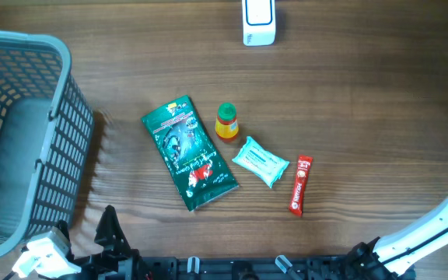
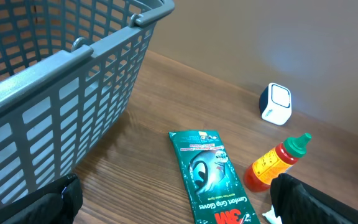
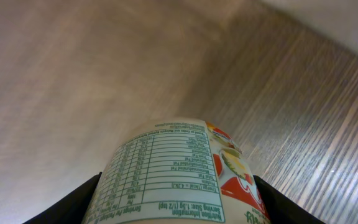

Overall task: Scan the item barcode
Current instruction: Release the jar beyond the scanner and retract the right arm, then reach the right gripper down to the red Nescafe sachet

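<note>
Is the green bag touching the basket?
Apart. The overhead view shows a strip of bare table between the basket and the green bag.

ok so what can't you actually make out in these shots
- right pincer: mostly outside the overhead frame; only the right wrist view shows it closed on a labelled container
- barcode: none seen; the right wrist view's bottom edge cuts the label off
- red sachet: print too small overhead, absent from both wrist views
- green packet: lower end cut by the left wrist view's bottom edge
</note>
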Available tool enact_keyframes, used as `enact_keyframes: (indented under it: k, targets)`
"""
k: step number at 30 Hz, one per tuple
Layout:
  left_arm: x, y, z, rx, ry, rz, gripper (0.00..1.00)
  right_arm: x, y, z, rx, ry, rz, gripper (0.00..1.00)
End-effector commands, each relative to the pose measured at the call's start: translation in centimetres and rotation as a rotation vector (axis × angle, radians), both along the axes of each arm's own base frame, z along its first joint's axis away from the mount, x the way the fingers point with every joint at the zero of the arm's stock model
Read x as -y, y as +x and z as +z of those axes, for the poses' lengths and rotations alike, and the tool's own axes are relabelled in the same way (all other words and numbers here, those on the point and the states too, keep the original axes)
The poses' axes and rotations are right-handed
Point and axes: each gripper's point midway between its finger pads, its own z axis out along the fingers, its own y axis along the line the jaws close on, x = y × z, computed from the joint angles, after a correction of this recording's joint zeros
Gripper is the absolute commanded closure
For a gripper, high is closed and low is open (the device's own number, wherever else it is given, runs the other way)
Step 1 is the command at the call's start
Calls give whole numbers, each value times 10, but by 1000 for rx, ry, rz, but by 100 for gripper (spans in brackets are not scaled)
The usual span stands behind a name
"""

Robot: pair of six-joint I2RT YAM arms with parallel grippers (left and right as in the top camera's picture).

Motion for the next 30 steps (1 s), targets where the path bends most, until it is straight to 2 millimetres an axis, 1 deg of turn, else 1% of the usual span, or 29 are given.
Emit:
enact_keyframes:
  k: [1,2,4,5,6,8,9,10,11,12,13,14,15,16,17,18,19,20,21,22,23,24,25,26,27,28,30]
  targets:
    - [-1,0,0,2,-5,10,0,18,-14,-31,-45,1,-44,53]
    - [-1,0,0,2,-5,10,0,25,-17,-39,-46,-5,-49,50]
    - [-1,0,0,2,-5,10,0,36,-24,-37,-59,-41,-63,47]
    - [-1,0,0,2,-5,10,0,45,-36,-35,-100,-77,-102,41]
    - [-1,0,0,2,-5,10,0,50,-47,-34,-139,-100,-133,39]
    - [-1,0,0,2,-5,10,0,51,-65,-36,-199,-94,-165,37]
    - [-1,0,0,2,-5,10,0,49,-70,-38,-206,-77,-180,37]
    - [-1,0,0,2,-5,10,0,44,-74,-41,-195,-38,-214,30]
    - [-1,0,0,2,-5,10,0,39,-70,-44,-165,0,-207,23]
    - [-1,0,0,2,-5,10,0,32,-63,-47,-125,47,-185,0]
    - [-1,0,0,2,-5,10,0,28,-54,-45,-83,71,-163,0]
    - [-1,0,0,2,-5,10,0,29,-50,-39,-60,71,-157,0]
    - [-1,0,0,2,-5,10,0,35,-45,-18,-28,39,-155,0]
    - [-1,0,0,2,-5,10,0,42,-39,16,22,-14,-156,0]
    - [-1,0,0,2,-5,10,0,45,-37,57,96,-64,-189,0]
    - [-1,0,0,2,-5,10,0,42,-38,92,173,-89,-246,0]
    - [-1,0,0,2,-5,10,0,35,-45,125,248,-94,-316,0]
    - [-1,0,0,2,-5,10,0,25,-52,150,308,-82,-381,0]
    - [-1,0,0,2,-5,10,0,6,-58,174,379,-34,-428,0]
    - [-1,0,0,2,-5,10,0,-17,-58,189,441,51,-443,0]
    - [-1,0,0,2,-5,10,0,-49,-55,200,501,190,-435,0]
    - [-1,0,0,2,-5,10,0,-93,-50,207,523,354,-394,0]
    - [-1,0,0,2,-5,10,0,-122,-47,209,515,460,-346,0]
    - [-1,0,0,2,-5,10,0,-156,-49,207,476,577,-317,0]
    - [-1,0,0,2,-5,10,0,-189,-57,202,391,643,-281,0]
    - [-1,0,0,2,-5,10,0,-204,-59,200,346,655,-231,0]
    - [-1,0,0,2,-5,10,0,-270,-68,190,139,700,24,1]
